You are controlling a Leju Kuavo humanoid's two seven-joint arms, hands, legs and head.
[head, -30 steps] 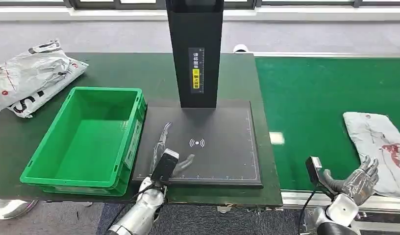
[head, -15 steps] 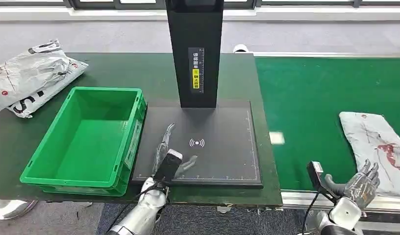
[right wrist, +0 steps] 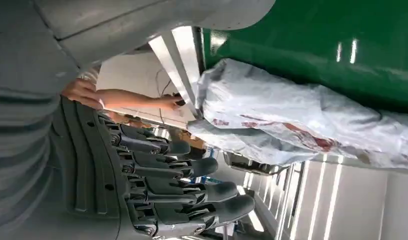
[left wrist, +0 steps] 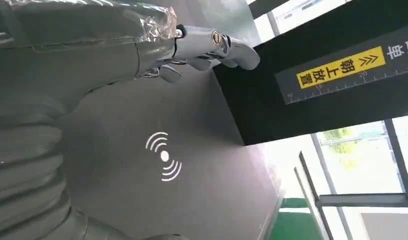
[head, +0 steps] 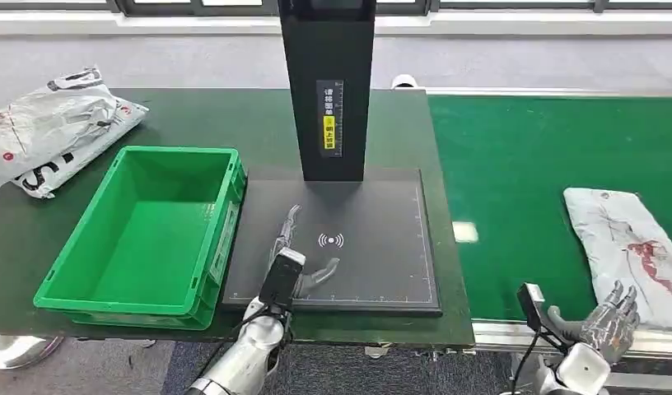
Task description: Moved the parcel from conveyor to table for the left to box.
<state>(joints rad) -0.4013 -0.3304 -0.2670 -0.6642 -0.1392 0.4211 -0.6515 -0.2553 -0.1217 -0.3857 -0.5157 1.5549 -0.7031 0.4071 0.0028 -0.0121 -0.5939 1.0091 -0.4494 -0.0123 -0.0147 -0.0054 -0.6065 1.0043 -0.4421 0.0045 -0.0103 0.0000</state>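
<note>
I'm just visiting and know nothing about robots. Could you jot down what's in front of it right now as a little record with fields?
Parcel to move: grey bag with red marks, lying flat on the green conveyor
Right hand: fingers spread, holding nothing, at the conveyor's near edge beside the parcel
Left hand: open, fingers stretched over the black scanning pad
Green crate: nothing inside, left of the pad
Other bag: white, crumpled, on the dark table behind the crate
Black post: upright at the pad's far edge
</note>
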